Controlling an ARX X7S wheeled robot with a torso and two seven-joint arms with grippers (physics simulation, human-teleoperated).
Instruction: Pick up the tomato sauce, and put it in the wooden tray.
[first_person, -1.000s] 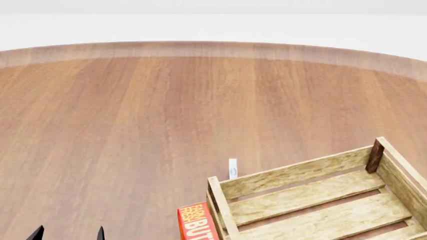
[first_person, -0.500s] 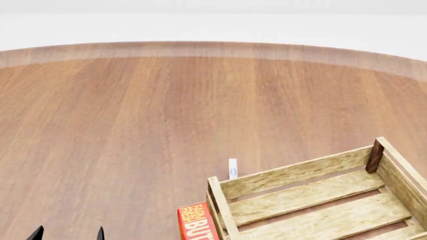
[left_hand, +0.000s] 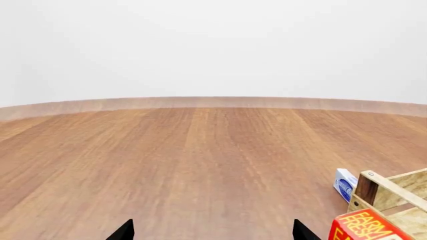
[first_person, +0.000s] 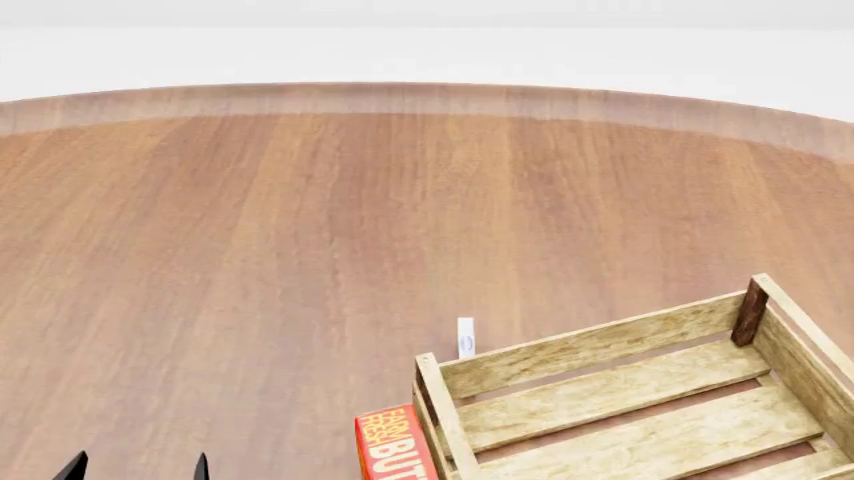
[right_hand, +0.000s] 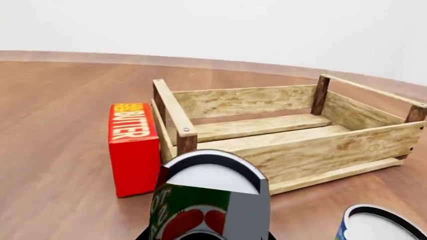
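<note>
The tomato sauce (right_hand: 210, 200), a tin with a red and green label and a plain pale top, fills the near part of the right wrist view. My right gripper (right_hand: 207, 236) is shut on it; only dark finger edges show at both sides of the can's base. The wooden tray (right_hand: 280, 130), a pale slatted crate with brown corner posts, stands just beyond the can and holds nothing. It also shows in the head view (first_person: 627, 400) at the lower right. My left gripper (left_hand: 213, 231) is open and empty over bare table; its tips show in the head view (first_person: 139, 466).
A red butter box (right_hand: 133, 147) stands against the tray's left end and also shows in the head view (first_person: 394, 445). A blue-and-orange can (right_hand: 377, 225) stands right of the tomato sauce. A small white-and-blue packet (first_person: 465, 338) lies behind the tray's corner.
</note>
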